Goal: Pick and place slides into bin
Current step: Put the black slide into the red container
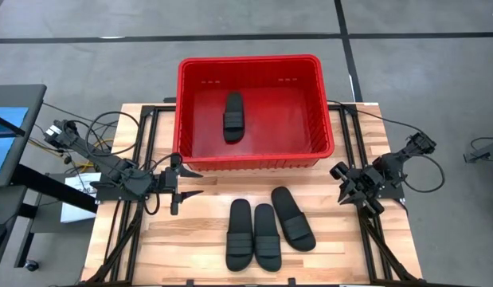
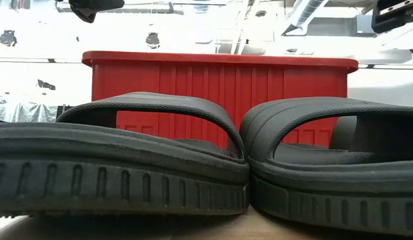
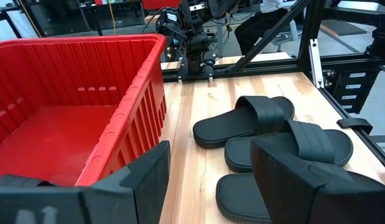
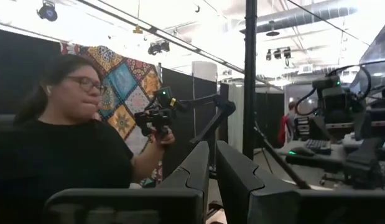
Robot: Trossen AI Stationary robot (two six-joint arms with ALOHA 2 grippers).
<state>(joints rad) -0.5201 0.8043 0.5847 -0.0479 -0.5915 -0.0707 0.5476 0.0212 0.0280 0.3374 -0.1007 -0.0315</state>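
The red bin [image 1: 254,151] stands at the table's far middle, and one black slide [image 1: 233,116] lies flat on its bottom. Three more slides [image 1: 240,233] [image 1: 268,237] [image 1: 293,218] rest sole-down side by side on the wood near the front edge. They also show in the left wrist view [image 3: 245,118] and fill the low view [image 2: 119,160]. My left gripper [image 1: 197,182] hangs open by the bin's near left corner, above the table, with nothing between its fingers [image 3: 148,174]. My right gripper [image 1: 342,182] waits shut at the table's right, tilted upward.
Black frame rails [image 1: 146,151] run along both sides of the wooden table [image 1: 190,255]. In the right wrist view a person [image 4: 61,143] sits beyond the table holding a handle. Bare wood lies between the bin's near wall and the three slides.
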